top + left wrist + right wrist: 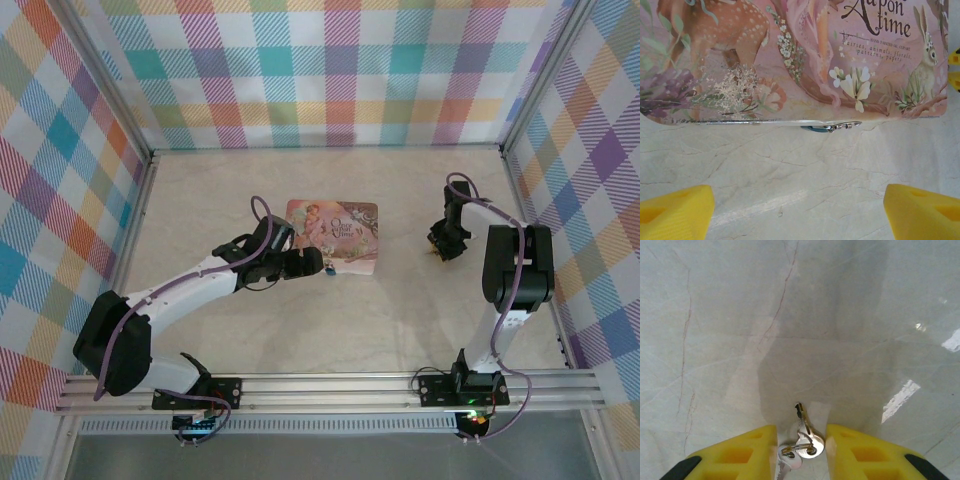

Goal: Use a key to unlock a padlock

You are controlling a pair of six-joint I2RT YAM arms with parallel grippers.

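Keys (pixel 810 445), on the pale marbled desk (pixel 715 340) within checked walls (pixel 60 200), lie between the right hand's (pixel 800 430) fingers; padlock (pixel 816 129) sits at the tin's (pixel 790 60) edge, straight ahead of the left hand (pixel 797 192), fingers wide apart.

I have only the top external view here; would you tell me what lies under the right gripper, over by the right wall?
Observer: The right wrist view shows two small silver keys on a ring, lying on the table between the yellow fingers of the right gripper.
Operator: Thank you. Are they gripped yet?
Observer: I cannot tell. The fingers sit close on both sides, and one key's blade points away from the gripper.
Operator: And what does the left wrist camera see at the tin?
Observer: A silver latch with a blue part beside it, on the near edge of the tin. The left gripper is open and short of it.
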